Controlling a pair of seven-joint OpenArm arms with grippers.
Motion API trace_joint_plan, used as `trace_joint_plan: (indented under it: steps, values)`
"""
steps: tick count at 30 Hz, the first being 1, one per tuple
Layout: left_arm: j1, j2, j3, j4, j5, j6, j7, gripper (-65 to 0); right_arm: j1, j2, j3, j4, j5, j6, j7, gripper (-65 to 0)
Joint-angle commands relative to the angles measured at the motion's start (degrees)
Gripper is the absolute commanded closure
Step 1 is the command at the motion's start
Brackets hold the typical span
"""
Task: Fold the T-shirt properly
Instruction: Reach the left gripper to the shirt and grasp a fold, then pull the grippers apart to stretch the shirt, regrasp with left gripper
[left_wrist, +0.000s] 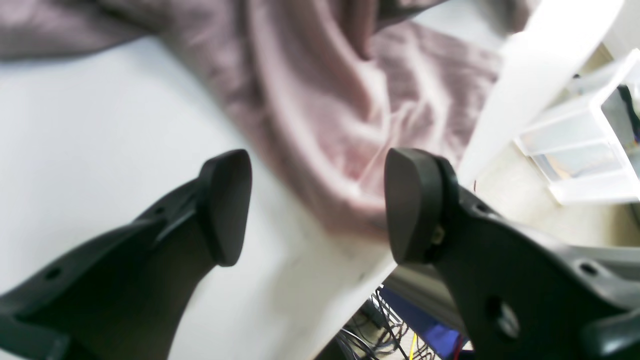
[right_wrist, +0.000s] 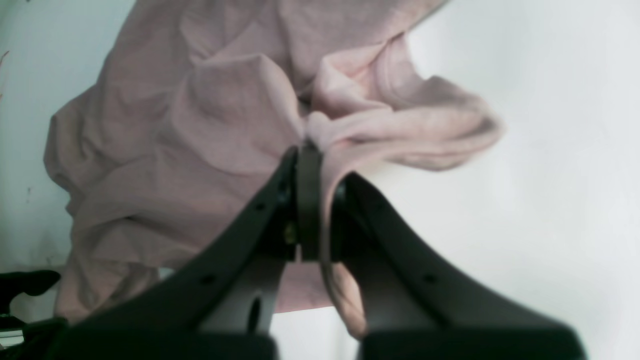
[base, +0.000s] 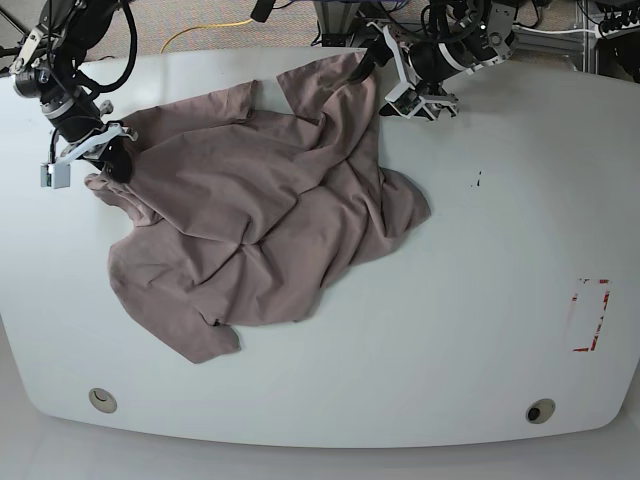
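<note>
The T-shirt (base: 260, 220) lies in a rumpled heap on the white table (base: 480, 300), filling the table's left half and reaching up to its far edge, nowhere near flat. Over at the shirt's left edge, the right gripper (right_wrist: 312, 150) has its jaws pressed together on a pinch of cloth; from the right wrist view a fold bunches right at the tips and a strip trails down between the jaws. At the shirt's far corner, by the table's back edge, the left gripper (left_wrist: 317, 205) hangs with its pads (left_wrist: 227, 207) standing wide apart, nothing between them, a hem or sleeve edge just ahead of them.

This fabric looks soft, light and limp. It will sag, drag and crease rather than hold any shape, and a single pinch just pulls up a peak. It should not slip much on the rubbery pads, though a thin edge could slide out under a tug. The sensible holds, I'd judge, are seams: a shoulder or the bottom hem corners, one per arm, so the cloth can be stretched taut and laid flat before any fold. The heap hides which part is which, so picking the right corner is the tricky bit.
</note>
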Motion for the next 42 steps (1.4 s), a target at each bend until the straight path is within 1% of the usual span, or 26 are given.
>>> trace_joint_plan:
  steps: [1, 8, 10, 12, 13, 16, 18, 20, 25, 27, 29, 31, 34, 36, 42]
  values:
    - [0.2, 0.1, 1.1, 0.5, -0.8, -1.0, -1.0, -38.9, -0.1, 0.1, 0.3, 1.1, 1.1, 0.3, 1.2, 0.0]
    - [-4.0, 0.1, 3.4, -7.1, -0.4, -0.8, -0.9, -37.9, -0.2, -0.2, 0.4, 1.0, 1.1, 0.3, 1.2, 0.0]
    - [-5.4, 0.1, 3.1, -9.7, -0.4, -0.8, 0.4, -31.8, -0.2, 0.0, 0.4, 1.0, 1.1, 0.3, 1.2, 0.0]
    - [-6.7, -0.2, 3.1, -10.7, -0.4, -0.8, 2.7, -23.1, -0.1, 0.1, 0.4, 1.0, 1.1, 0.3, 1.2, 0.0]
    - [-7.2, -0.5, 3.0, -10.5, -0.4, -0.8, 4.1, -17.1, 0.0, 0.1, 0.4, 1.0, 1.1, 0.3, 1.2, 0.0]
    - [-7.7, -2.4, 1.4, -8.9, -0.6, -0.8, 5.9, -5.8, 0.4, 0.1, 0.3, 1.0, 1.1, 0.3, 1.2, 0.0]
    - [-7.7, -2.9, -0.8, -6.9, -0.5, -0.8, 6.2, -2.6, 0.5, 0.1, 0.2, 1.0, 1.1, 0.3, 1.2, 0.0]
    - [-7.7, -3.0, -3.2, -4.7, -0.4, -0.8, 6.7, -1.9, 1.6, 0.1, 0.1, 0.9, 1.1, 0.3, 1.2, 0.0]
    - [-8.9, -3.5, -9.1, -0.2, -0.4, -1.0, 10.5, -1.7, 2.6, 0.1, 0.0, 0.9, 1.1, 0.4, 1.2, 0.0]
    - [-11.0, -4.8, -11.9, 1.7, -0.4, -1.1, 14.0, -1.7, 3.6, -0.1, -0.1, 0.9, 1.1, 0.4, 1.2, 0.0]
    - [-12.7, -5.2, -13.4, 2.7, -0.5, -1.2, 16.4, -1.7, 4.1, -0.2, -0.1, 0.8, 1.1, 0.4, 1.2, 0.0]
    - [-14.9, -6.2, -15.5, 4.9, -0.5, -1.3, 20.1, -1.9, 4.2, -0.3, -0.1, -0.6, 1.1, 0.5, 1.2, 0.0]
    - [-17.2, -8.0, -17.1, 6.5, -0.9, -1.5, 24.0, -2.1, 4.5, -0.3, -0.1, -1.6, 1.1, 0.5, 1.2, 0.0]
    - [-19.1, -9.1, -18.2, 7.1, -0.9, -3.4, 25.5, -2.1, 4.5, -0.3, -0.1, -1.7, 1.1, 0.5, 1.2, 0.0]
    - [-24.9, -9.6, -23.0, 7.3, -0.6, -3.4, 31.7, -2.2, 4.3, -0.4, -0.1, -1.9, 1.1, 0.5, 1.2, 0.0]
